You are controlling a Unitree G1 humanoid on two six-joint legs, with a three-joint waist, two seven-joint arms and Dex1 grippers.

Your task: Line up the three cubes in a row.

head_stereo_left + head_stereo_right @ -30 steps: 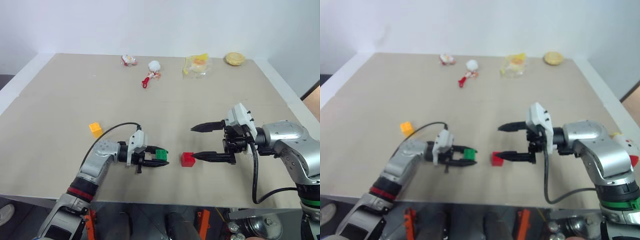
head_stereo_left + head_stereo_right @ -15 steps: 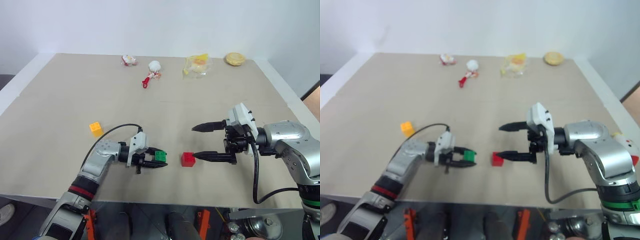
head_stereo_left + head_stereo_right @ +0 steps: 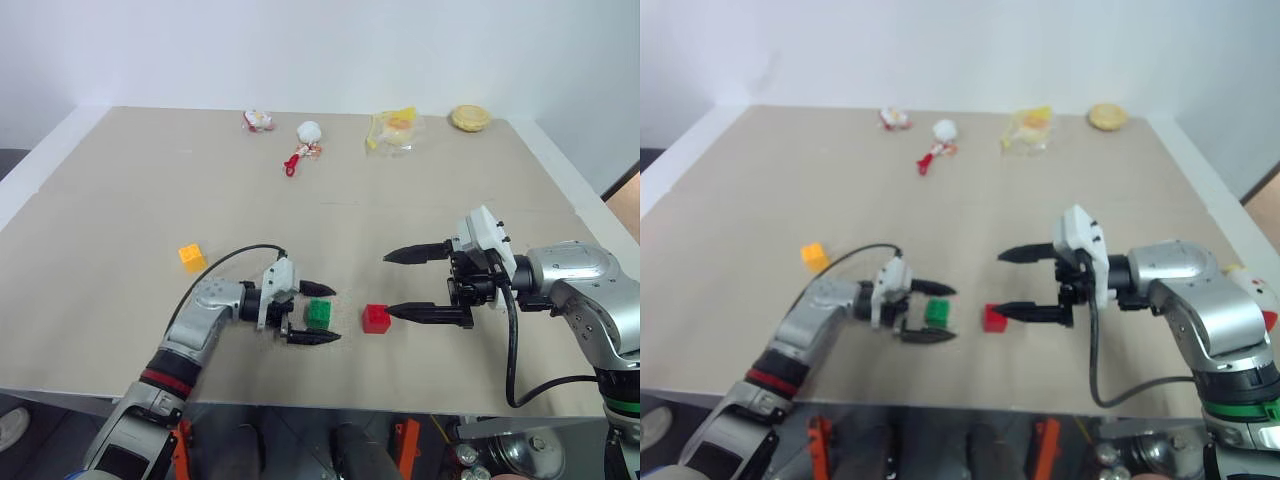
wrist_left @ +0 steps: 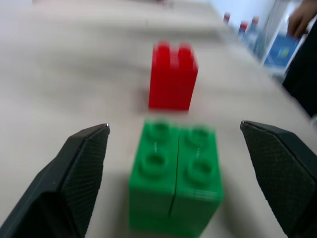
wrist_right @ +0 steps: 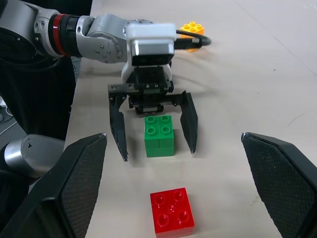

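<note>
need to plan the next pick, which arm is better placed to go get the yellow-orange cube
Left, probably. The yellow-orange cube lies on the robot's left, just beyond the left gripper, which stands open around the green cube. The right gripper, open by the red cube, would have to cross both.

The green cube (image 3: pixel 937 312) sits on the table (image 3: pixel 970 200) just left of the red cube (image 3: pixel 994 318), between the spread fingers of the left gripper (image 3: pixel 933 312), untouched. The right gripper (image 3: pixel 1008 283) stands open right of the red cube, its lower fingertip beside it; the yellow-orange cube (image 3: pixel 814 257) lies well left.
</note>
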